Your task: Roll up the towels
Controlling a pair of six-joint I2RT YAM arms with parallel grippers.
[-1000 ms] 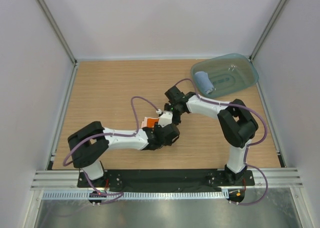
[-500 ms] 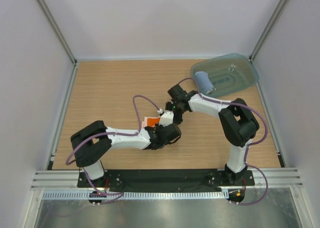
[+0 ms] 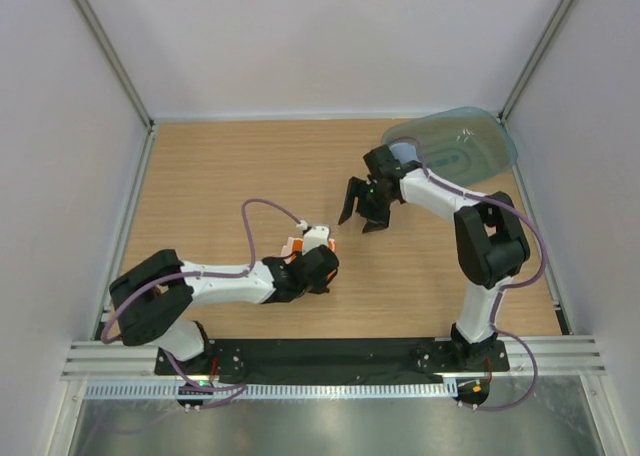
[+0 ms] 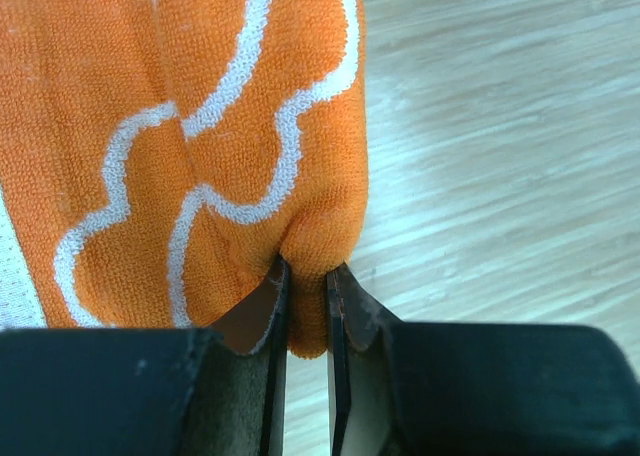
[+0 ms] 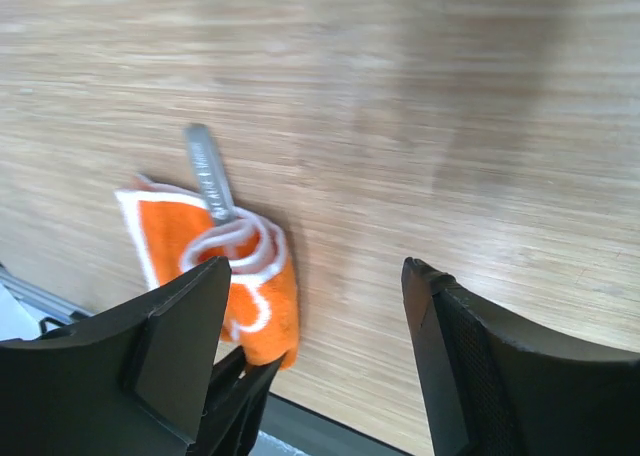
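The white-and-orange towel [image 3: 292, 246] lies rolled on the wood table; in the right wrist view the roll [image 5: 250, 281] shows its spiral end and a grey label. My left gripper [image 3: 305, 261] is shut on the roll's orange edge [image 4: 250, 156], the fold pinched between the jaws [image 4: 305, 306]. My right gripper [image 3: 362, 211] is open and empty, up and right of the roll [image 5: 318, 271]. The light blue towel [image 3: 402, 153] lies in the tray, mostly hidden behind my right arm.
The translucent teal tray [image 3: 480, 146] stands at the far right corner, close behind my right wrist. Walls and metal posts enclose the table on three sides. A black rail runs along the near edge.
My right gripper has let go of the roll, opened and pulled back up and right toward the tray. My left gripper has drawn the roll slightly left and nearer.
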